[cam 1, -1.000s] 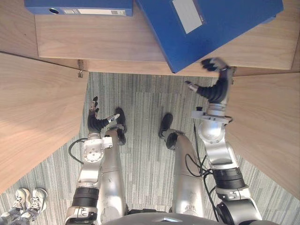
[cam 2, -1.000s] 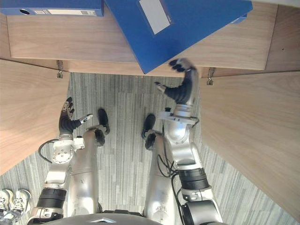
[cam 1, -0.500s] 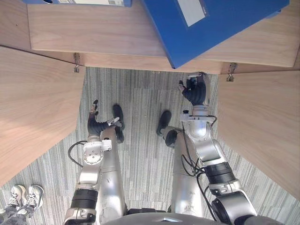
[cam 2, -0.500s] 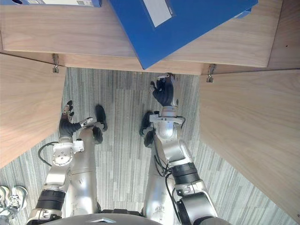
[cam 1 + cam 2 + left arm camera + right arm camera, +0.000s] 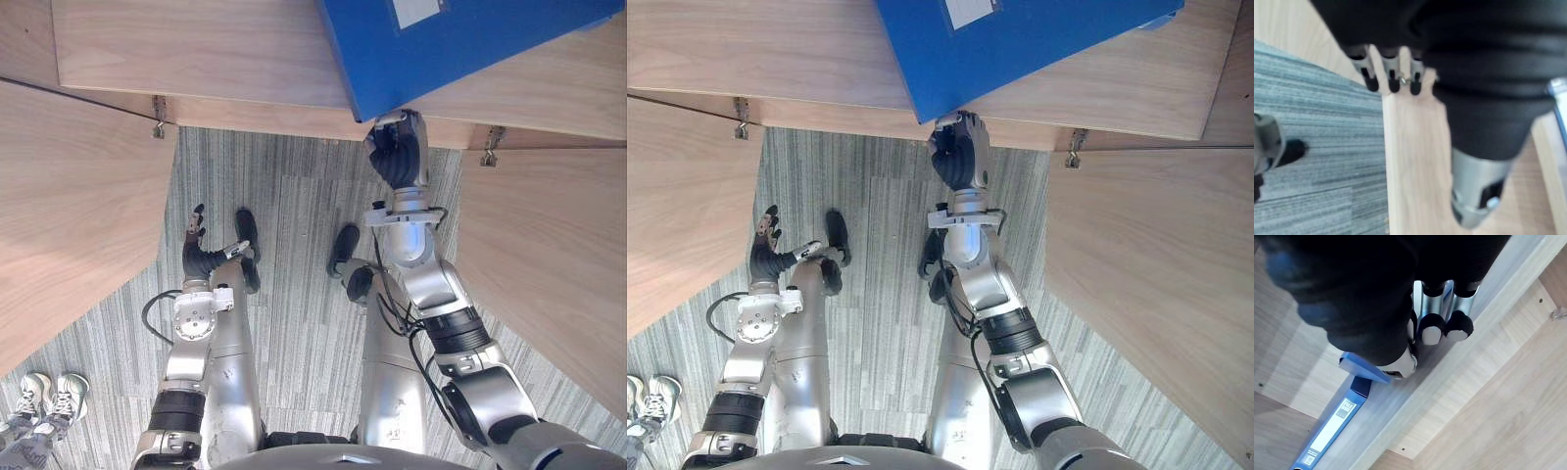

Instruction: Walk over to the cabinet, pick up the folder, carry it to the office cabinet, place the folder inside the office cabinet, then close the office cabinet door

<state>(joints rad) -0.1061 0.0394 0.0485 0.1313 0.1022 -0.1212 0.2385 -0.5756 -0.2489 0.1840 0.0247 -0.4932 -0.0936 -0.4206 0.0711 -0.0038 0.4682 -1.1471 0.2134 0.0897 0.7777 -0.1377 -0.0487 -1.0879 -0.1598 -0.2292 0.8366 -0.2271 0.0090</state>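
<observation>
Left eye view: we saw the folder (image 5: 460, 39) lying flat on the cabinet shelf (image 5: 196, 59), skewed, with one corner poking out past the shelf's front edge. The right hand (image 5: 397, 157) was raised right under that corner, touching it. In the right wrist view we saw its fingers (image 5: 1431, 334) curled in toward the palm, clenched with nothing inside them. The thumb (image 5: 1403, 364) sat against the overhanging corner, not wrapped round the folder. A second folder (image 5: 1327, 431) lay flat farther along the same shelf, white label on its spine.

The left hand (image 5: 198, 250) hung low at the robot's left side above the carpet (image 5: 294, 323), well apart from the shelf, fingers straight and loose, holding nothing. In the left wrist view we saw its fingertips (image 5: 1371, 81) in a row over a wooden panel edge.

Both doors stood open: left door (image 5: 69, 215) and right door (image 5: 549, 264), the left one on a hinge (image 5: 157, 127) at the shelf's front edge. We saw a person's shoes (image 5: 49, 397) on the carpet at lower left, near the left door.
</observation>
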